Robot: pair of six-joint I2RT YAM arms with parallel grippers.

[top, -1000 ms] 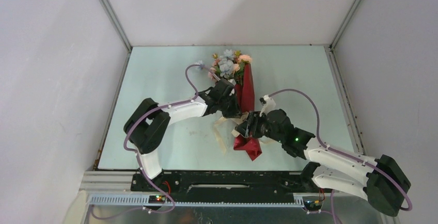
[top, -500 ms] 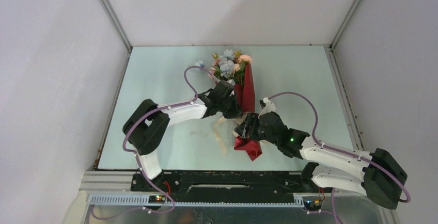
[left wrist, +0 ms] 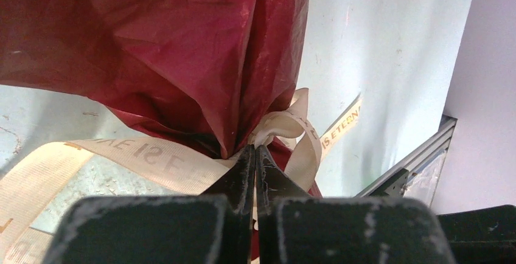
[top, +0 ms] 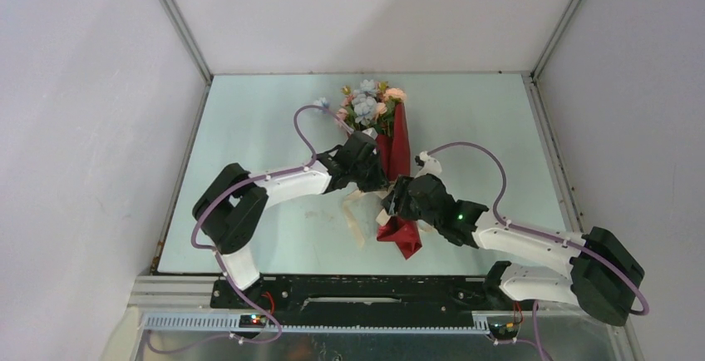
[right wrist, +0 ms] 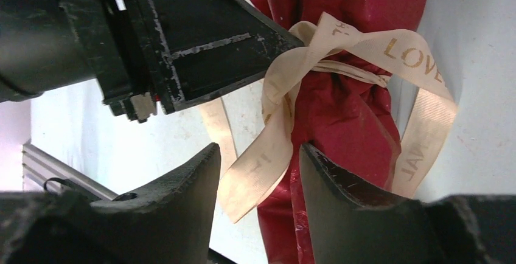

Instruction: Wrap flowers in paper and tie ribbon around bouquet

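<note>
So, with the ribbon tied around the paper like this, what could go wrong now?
The left jaws are shut on the ribbon right at the knot, against the paper; a hard pull may tear the paper or drag it. The right jaws stand open around a loose tail; closing off-centre may miss it. The loop looks slack, so the knot may loosen.

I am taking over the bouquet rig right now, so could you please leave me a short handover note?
Left gripper: shut on the ribbon at the bouquet's neck.
Right gripper: open, a ribbon tail between its jaws.
Flowers lie wrapped in the paper on the table, heads at the far end.
Done: wrapping; ribbon round the neck, apparently knotted once.
Left: tighten or finish the tie, then let go.
</note>
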